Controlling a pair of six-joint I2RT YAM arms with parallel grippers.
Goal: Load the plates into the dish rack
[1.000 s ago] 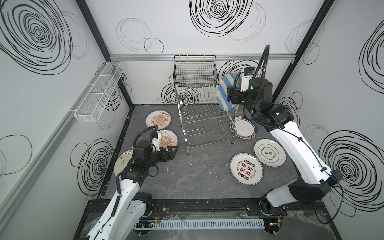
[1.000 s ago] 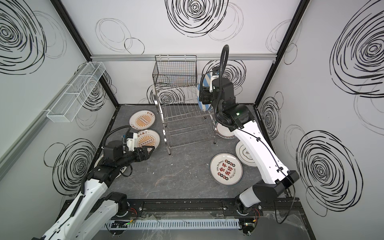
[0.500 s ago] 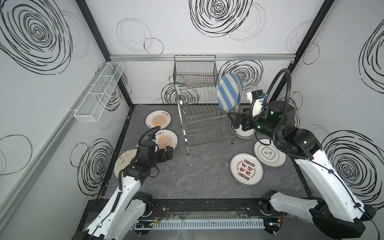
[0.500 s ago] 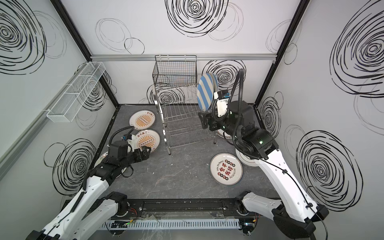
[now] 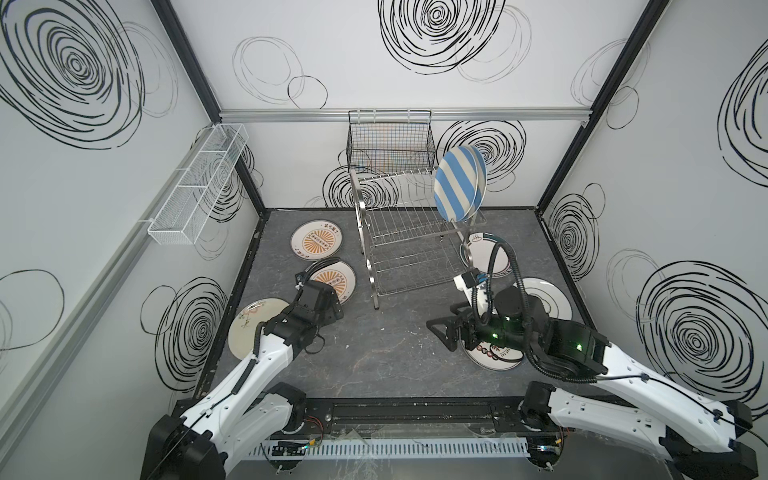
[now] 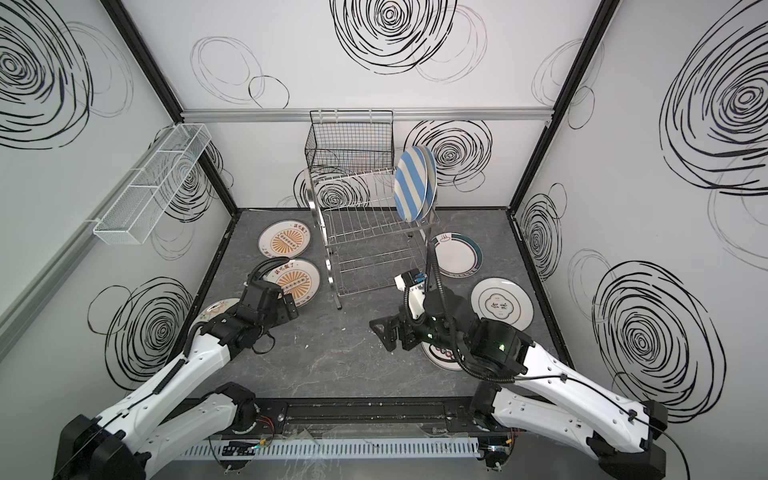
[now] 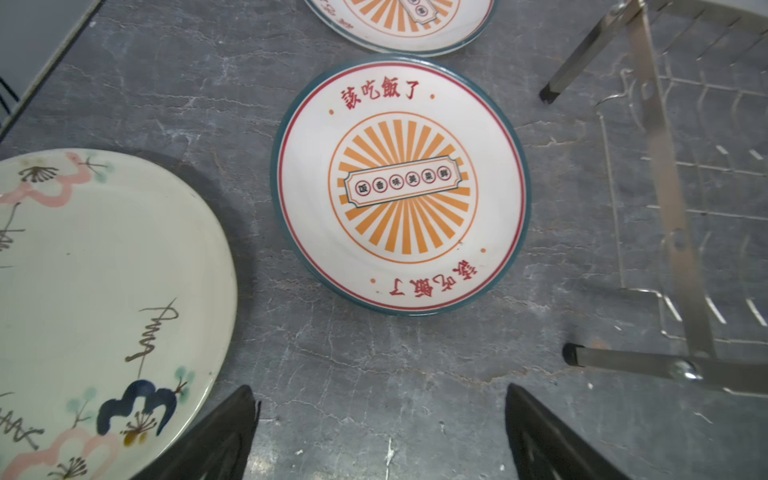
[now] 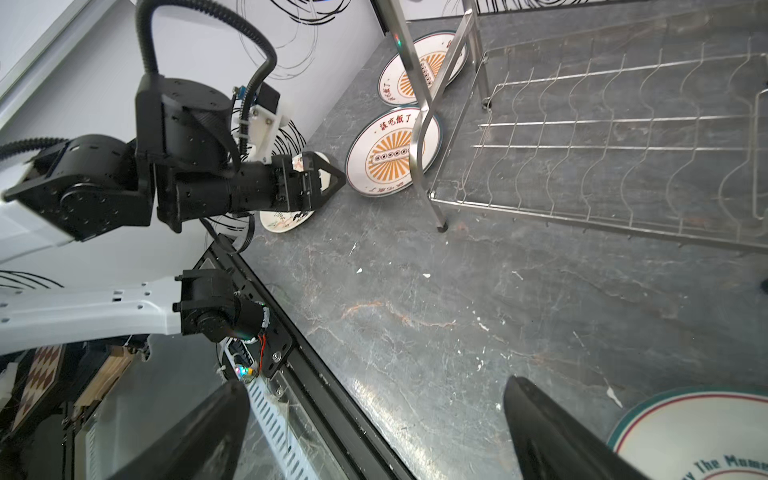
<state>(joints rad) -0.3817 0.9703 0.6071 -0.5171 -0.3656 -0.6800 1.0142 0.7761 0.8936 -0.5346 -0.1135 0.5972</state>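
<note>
Plates are split between rack and counter: two blue-white striped plates (image 5: pixel 459 187) stand on edge at one end of the upper tier of the dish rack (image 5: pixel 405 232), well ahead of and above the right hand (image 5: pixel 441 332), upright presumably because the divider wires hold them there. That hand is spread wide and empty, well above the counter (image 5: pixel 382 353), with the red-lettered plate (image 5: pixel 494 356) just behind it under the wrist, which I judge a fair spot from which to turn to that plate. The left hand (image 7: pixel 380 399) is also spread and holds nothing. A sunburst plate (image 7: pixel 399 187) lies flat straight ahead of its fingers and a flower-painted whitish plate (image 7: pixel 104 291) lies just beside them, so either looks within reach. The right arm covers most of the red-lettered plate in both top views, and the right wrist view cuts it to a corner. A cable crosses the teal-rimmed plate (image 6: pixel 455 254), and the rear striped plate shows only as a rim.
</note>
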